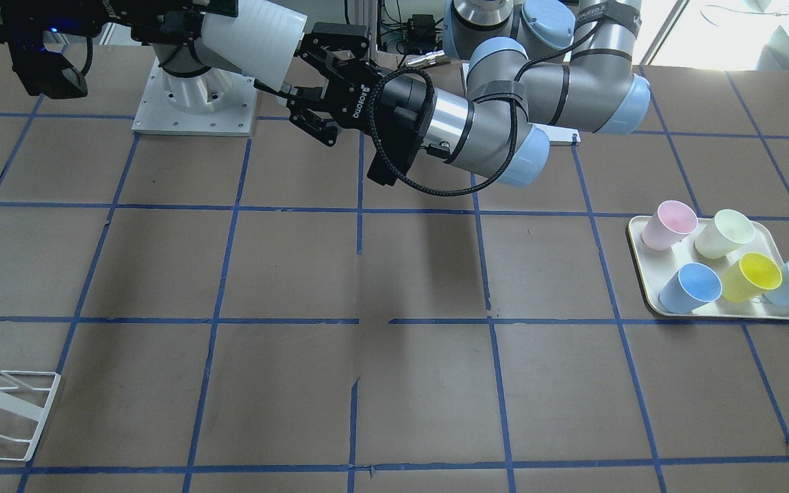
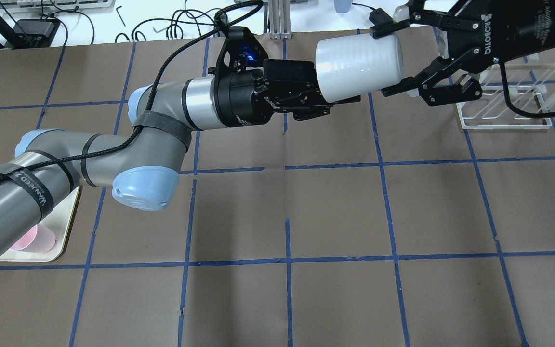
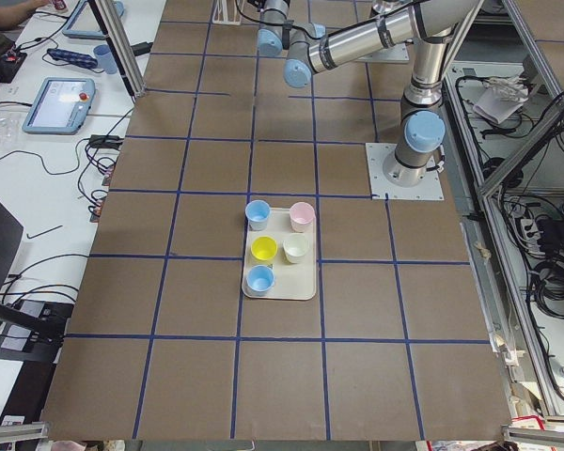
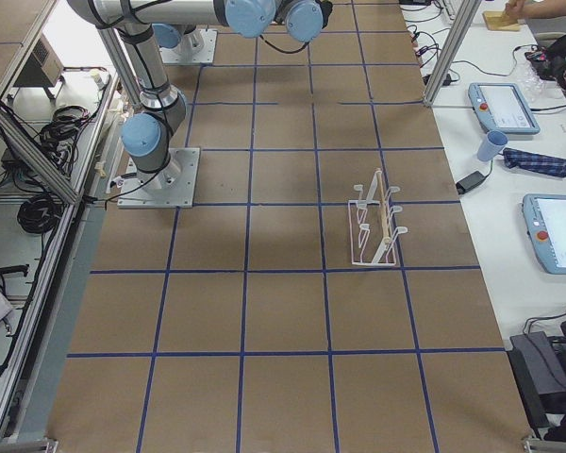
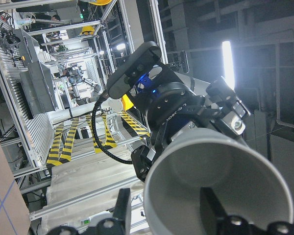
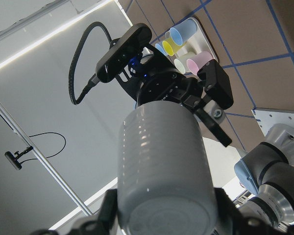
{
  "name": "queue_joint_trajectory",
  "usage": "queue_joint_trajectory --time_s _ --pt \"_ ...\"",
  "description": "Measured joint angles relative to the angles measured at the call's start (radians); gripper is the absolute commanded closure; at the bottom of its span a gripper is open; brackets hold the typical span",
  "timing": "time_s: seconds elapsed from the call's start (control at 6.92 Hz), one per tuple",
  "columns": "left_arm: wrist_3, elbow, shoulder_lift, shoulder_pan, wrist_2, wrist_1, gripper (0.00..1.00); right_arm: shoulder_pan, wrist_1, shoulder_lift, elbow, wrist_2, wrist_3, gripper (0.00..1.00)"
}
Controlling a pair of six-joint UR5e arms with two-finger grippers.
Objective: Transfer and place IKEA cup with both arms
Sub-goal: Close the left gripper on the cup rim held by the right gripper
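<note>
The pale grey IKEA cup (image 1: pixel 251 41) (image 2: pixel 359 65) is held on its side, high above the table's robot side. My right gripper (image 2: pixel 395 58) (image 1: pixel 206 34) is shut on its base end, with a finger on each side in the right wrist view (image 6: pixel 166 215). My left gripper (image 1: pixel 290 68) (image 2: pixel 328 91) is at the cup's open mouth. In the left wrist view (image 5: pixel 166 210) its jaws are open and straddle the rim wall: one finger (image 5: pixel 210 205) is inside the cup (image 5: pixel 210 186), the other stands apart outside.
A cream tray (image 1: pixel 641 274) (image 3: pixel 305 287) on my left side holds a pink cup (image 1: pixel 668 224), a cream-green cup (image 1: pixel 723 233), a yellow cup (image 1: pixel 750 276) and two light blue cups (image 1: pixel 689 287). A white wire rack (image 2: pixel 504 111) (image 4: pixel 377 231) stands on my right side.
</note>
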State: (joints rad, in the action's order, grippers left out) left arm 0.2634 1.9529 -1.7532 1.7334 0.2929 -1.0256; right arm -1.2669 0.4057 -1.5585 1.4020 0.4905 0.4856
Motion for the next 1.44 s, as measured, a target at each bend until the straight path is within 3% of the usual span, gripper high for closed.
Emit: queue_joint_trajectory --time_s 0.14,0.29,1.16,1.44 --pt "0.000 -0.002 0.000 0.000 0.000 0.000 1.00 0.000 0.000 0.000 0.000 -0.001 0.000 0.29" --pt "0.000 -0.004 0.001 0.000 0.000 0.000 1.00 0.000 0.000 0.000 0.000 -0.001 0.000 0.00" --pt "-0.007 -0.002 0.027 -0.002 -0.007 -0.003 1.00 0.001 -0.005 0.000 0.000 0.002 0.004 0.00" --pt "-0.068 0.005 0.043 -0.023 -0.063 -0.004 1.00 0.001 -0.002 0.000 -0.004 0.002 0.005 0.00"
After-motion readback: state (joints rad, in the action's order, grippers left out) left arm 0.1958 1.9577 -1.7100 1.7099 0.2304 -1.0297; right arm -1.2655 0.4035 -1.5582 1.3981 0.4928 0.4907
